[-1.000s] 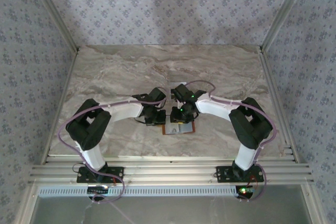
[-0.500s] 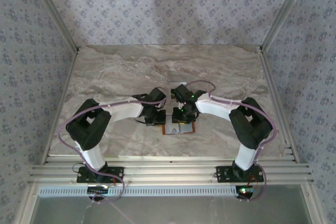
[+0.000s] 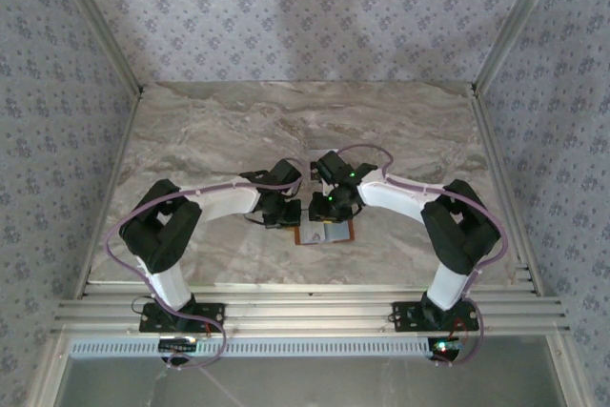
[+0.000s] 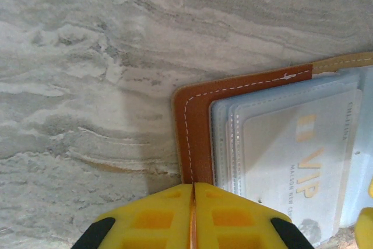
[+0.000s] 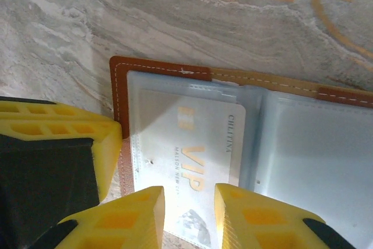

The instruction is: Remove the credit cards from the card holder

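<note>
The card holder (image 3: 325, 234) lies open and flat on the marble table, a tan-brown leather wallet (image 5: 119, 94) with clear sleeves inside. In its left sleeve sits a pale silver credit card (image 5: 198, 144) with gold "VIP" lettering, also seen in the left wrist view (image 4: 294, 161). My left gripper (image 4: 193, 202) is shut, its tips down on the wallet's brown left edge (image 4: 195, 126). My right gripper (image 5: 189, 205) is open over the lower end of that card, one yellow finger on each side. The dark card is out of view.
The marble table (image 3: 210, 131) stretches bare to both sides of the wallet; behind it lies a white item with a dark one beside it, partly hidden by the right gripper. Patterned walls enclose it on three sides. Both wrists (image 3: 286, 183) crowd close together over the wallet near the table's front middle.
The right arm has shifted slightly, its elbow a little to the right, while its gripper stays over the wallet. The left arm and the wallet have not moved.
</note>
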### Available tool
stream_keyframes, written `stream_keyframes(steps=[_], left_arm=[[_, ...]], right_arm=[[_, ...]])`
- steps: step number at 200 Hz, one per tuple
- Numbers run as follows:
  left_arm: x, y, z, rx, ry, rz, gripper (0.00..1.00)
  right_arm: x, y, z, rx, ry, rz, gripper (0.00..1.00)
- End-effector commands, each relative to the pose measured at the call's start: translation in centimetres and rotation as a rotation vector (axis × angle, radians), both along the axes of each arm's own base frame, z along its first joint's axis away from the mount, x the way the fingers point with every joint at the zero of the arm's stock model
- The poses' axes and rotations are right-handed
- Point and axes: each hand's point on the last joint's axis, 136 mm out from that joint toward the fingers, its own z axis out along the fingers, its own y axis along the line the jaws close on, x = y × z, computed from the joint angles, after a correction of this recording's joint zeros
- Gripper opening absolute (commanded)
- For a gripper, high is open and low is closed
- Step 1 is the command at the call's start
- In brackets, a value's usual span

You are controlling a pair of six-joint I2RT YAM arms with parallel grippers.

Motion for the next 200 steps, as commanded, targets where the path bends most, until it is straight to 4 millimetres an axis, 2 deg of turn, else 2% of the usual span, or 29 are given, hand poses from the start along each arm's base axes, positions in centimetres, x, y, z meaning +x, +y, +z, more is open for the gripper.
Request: stream_keyframes(steps=[1, 55, 93, 160, 200], left_arm=[[-0.7, 1.3, -1.1, 0.068, 0.025, -0.010, 0.10], [-0.7, 1.3, -1.1, 0.072, 0.025, -0.013, 0.10], [-0.6, 1.3, -0.9, 0.073, 0.024, -0.016, 0.10], [-0.6, 1.3, -0.6, 0.078, 0.022, -0.016, 0.10], [-0.1, 1.1, 0.8, 0.066, -0.004, -0.013, 0.10]], right_arm=[[-0.7, 0.0, -1.1, -0.004, 0.042, 0.001, 0.30], [-0.8, -0.9, -2.5, -0.061, 0.053, 0.003, 0.30], [-0.8, -1.6, -2.5, -0.103, 0.043, 0.008, 0.30], [-0.5, -2.2, -1.2, -0.135, 0.011, 0.004, 0.30], [-0.6, -1.7, 0.0, -0.090, -0.002, 0.010, 0.30]])
